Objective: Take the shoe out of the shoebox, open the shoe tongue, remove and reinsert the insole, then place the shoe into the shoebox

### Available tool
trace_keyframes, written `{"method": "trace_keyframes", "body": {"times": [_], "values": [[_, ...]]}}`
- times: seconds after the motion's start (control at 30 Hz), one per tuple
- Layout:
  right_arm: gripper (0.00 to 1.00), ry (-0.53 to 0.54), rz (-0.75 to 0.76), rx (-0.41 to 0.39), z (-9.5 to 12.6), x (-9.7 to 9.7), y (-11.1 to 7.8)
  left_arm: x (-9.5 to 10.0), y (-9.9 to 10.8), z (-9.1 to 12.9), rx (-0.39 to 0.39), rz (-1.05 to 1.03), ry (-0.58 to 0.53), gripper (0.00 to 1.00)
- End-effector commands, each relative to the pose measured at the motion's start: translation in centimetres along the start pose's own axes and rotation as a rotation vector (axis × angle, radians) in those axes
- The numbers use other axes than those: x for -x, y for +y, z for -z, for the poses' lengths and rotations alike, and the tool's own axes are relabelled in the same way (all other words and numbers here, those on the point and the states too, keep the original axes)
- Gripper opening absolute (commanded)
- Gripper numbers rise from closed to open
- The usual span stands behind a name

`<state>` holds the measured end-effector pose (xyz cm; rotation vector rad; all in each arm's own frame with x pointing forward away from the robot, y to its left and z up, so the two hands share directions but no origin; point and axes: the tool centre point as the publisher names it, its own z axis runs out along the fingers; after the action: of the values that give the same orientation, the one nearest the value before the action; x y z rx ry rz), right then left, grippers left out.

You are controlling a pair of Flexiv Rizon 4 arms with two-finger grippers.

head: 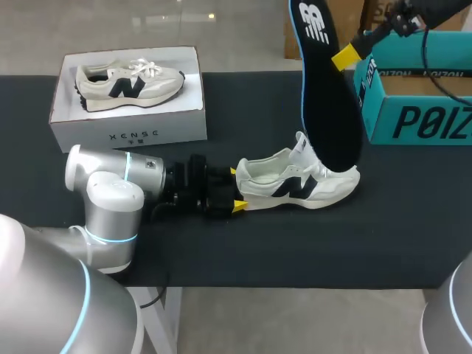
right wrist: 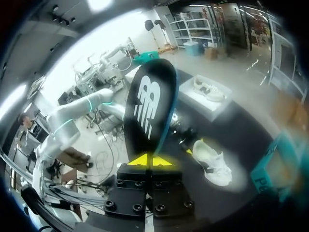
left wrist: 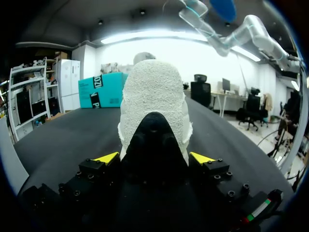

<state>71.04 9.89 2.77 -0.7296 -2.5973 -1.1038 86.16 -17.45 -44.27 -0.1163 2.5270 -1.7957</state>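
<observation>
A white shoe (head: 295, 184) with a dark logo lies on its sole on the black table, toe to the right. My left gripper (head: 237, 189) is shut on its heel, one yellow tip on each side; the left wrist view shows the heel (left wrist: 154, 96) filling the gap of the gripper (left wrist: 154, 157). My right gripper (head: 345, 55) is shut on the black insole (head: 324, 96) near its upper end and holds it upright, high over the shoe, its lower end hanging well clear of the shoe. The right wrist view shows the insole (right wrist: 147, 106) rising from the gripper (right wrist: 151, 160), with the shoe (right wrist: 212, 159) far below.
An open white shoebox (head: 125, 125) stands at the back left with a second matching shoe (head: 129, 82) lying inside. A teal cardboard box (head: 420, 118) stands at the back right, close behind my right arm. Bare black table lies in front of the shoe.
</observation>
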Motion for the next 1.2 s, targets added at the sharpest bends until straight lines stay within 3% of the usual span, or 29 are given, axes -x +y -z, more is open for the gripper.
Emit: {"method": "trace_keyframes", "body": {"times": [0.03,0.27,0.53,0.87,1.2], "values": [[0.0,-0.019,-0.002,-0.064,0.4,-2.0,1.5,0.0,0.4,-0.3,0.005,0.0,0.003,0.0],[0.0,-0.046,-0.009,-0.08,1.0,-5.4,0.9,0.0,0.4,-0.3,0.005,0.0,0.003,0.0],[0.0,-0.042,-0.021,-0.079,0.1,-7.2,0.1,0.0,0.4,-0.3,0.005,0.0,0.003,0.0],[0.0,-0.066,-0.003,-0.061,-0.3,-9.1,0.3,0.0,0.4,-0.3,0.005,0.0,0.003,0.0],[0.0,-0.075,0.003,-0.057,-0.5,-9.3,0.5,0.0,0.4,-0.3,0.005,0.0,0.003,0.0]]}}
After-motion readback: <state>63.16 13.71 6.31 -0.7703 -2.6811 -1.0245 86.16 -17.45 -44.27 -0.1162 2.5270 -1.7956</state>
